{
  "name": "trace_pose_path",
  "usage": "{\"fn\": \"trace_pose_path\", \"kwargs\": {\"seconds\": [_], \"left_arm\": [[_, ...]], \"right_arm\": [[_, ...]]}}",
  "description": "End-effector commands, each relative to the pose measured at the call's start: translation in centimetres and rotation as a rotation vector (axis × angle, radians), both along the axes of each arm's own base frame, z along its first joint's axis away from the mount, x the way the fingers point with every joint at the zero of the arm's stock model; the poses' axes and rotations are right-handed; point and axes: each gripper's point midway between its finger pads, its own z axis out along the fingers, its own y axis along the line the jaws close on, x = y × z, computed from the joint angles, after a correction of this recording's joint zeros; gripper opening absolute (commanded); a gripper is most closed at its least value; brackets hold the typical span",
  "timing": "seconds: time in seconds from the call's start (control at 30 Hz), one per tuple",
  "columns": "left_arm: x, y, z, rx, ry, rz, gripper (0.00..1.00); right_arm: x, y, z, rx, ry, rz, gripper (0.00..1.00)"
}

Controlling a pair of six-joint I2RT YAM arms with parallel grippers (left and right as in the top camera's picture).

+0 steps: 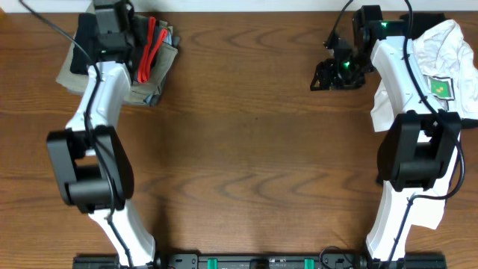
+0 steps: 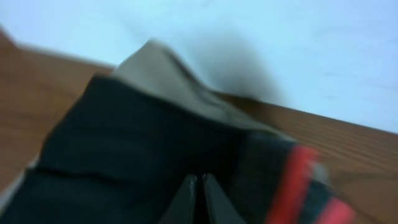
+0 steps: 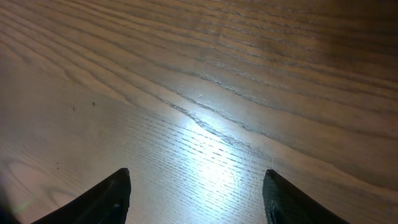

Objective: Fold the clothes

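Observation:
The black trousers (image 2: pixel 130 155) with red-orange stripes (image 1: pixel 149 48) lie in a heap at the table's far left corner, on top of khaki cloth. My left gripper (image 1: pixel 112 22) is up over this heap. In the blurred left wrist view its fingers (image 2: pixel 199 179) are pressed together with black fabric all round them, and the striped waistband (image 2: pixel 298 180) lies just to their right. My right gripper (image 1: pixel 328 73) is open and empty above bare wood at the far right; its fingers (image 3: pixel 196 186) stand wide apart.
Khaki-beige trousers (image 1: pixel 160 78) lie under the black ones and show behind them in the left wrist view (image 2: pixel 168 74). A white T-shirt (image 1: pixel 441 45) with a green print lies at the far right under my right arm. A pale wall (image 2: pixel 249 31) rises behind the table's edge.

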Motion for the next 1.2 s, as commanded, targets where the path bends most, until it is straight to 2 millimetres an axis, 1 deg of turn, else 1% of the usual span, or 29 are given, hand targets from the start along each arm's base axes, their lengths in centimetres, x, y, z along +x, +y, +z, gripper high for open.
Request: {"fn": "trace_pose_path", "kwargs": {"seconds": [0.0, 0.13, 0.3, 0.4, 0.47, 0.53, 0.63, 0.7, 0.73, 0.77, 0.83, 0.87, 0.9, 0.93, 1.0, 1.07, 1.13, 1.17], "left_arm": [[0.6, 1.7, -3.1, -0.120, -0.013, 0.110, 0.06], [1.6, 1.6, -5.8, -0.138, -0.013, 0.118, 0.06], [1.7, 0.6, -9.4, -0.163, 0.041, 0.117, 0.06], [1.6, -0.1, -10.6, -0.164, 0.062, 0.108, 0.06], [1.9, -0.6, -10.2, -0.162, 0.048, 0.097, 0.06], [2.5, -1.0, -8.4, -0.149, 0.000, 0.078, 0.06], [3.3, -1.8, -4.7, -0.133, -0.088, 0.050, 0.07], [3.4, -2.3, -1.6, -0.131, -0.147, 0.037, 0.08], [3.3, -2.7, -0.2, -0.131, -0.169, 0.030, 0.10], [3.1, -3.1, 1.7, -0.131, -0.200, 0.022, 0.11], [2.6, -3.9, 4.5, -0.132, -0.235, 0.006, 0.15], [2.2, -4.4, 5.9, -0.132, -0.252, -0.004, 0.17], [1.8, -4.9, 7.3, -0.133, -0.265, -0.012, 0.23], [1.1, -5.6, 9.1, -0.134, -0.280, -0.025, 0.25], [-0.2, -6.7, 11.7, -0.137, -0.301, -0.044, 0.30], [-1.6, -7.6, 14.3, -0.139, -0.322, -0.063, 0.36], [-3.1, -8.5, 16.4, -0.142, -0.337, -0.080, 0.48], [-3.8, -8.8, 17.3, -0.144, -0.340, -0.086, 0.57]], "right_arm": [[0.4, 0.8, 2.1, 0.008, -0.062, 0.025, 0.66], [0.7, 0.8, 2.1, 0.009, -0.074, 0.025, 0.66], [0.9, 0.8, 2.1, 0.010, -0.081, 0.025, 0.67], [0.9, 0.8, 2.1, 0.010, -0.082, 0.025, 0.67], [0.9, 0.8, 2.1, 0.010, -0.084, 0.025, 0.67], [1.2, 0.8, 2.2, 0.011, -0.094, 0.025, 0.65], [1.7, 0.9, 2.3, 0.016, -0.118, 0.026, 0.64], [2.0, 1.0, 2.5, 0.024, -0.133, 0.027, 0.63], [2.2, 1.1, 2.6, 0.029, -0.139, 0.028, 0.63], [2.3, 1.2, 2.8, 0.036, -0.146, 0.030, 0.63], [2.5, 1.4, 3.3, 0.048, -0.162, 0.045, 0.61], [2.6, 1.6, 4.0, 0.057, -0.177, 0.055, 0.60], [2.7, 1.7, 4.4, 0.061, -0.189, 0.060, 0.60], [2.9, 1.7, 5.4, 0.063, -0.207, 0.061, 0.60], [3.0, 1.7, 7.3, 0.062, -0.243, 0.071, 0.60], [3.0, 1.7, 9.9, 0.060, -0.296, 0.082, 0.60], [2.9, 1.6, 13.4, 0.059, -0.370, 0.085, 0.61], [2.7, 1.6, 15.1, 0.059, -0.406, 0.085, 0.61]]}}
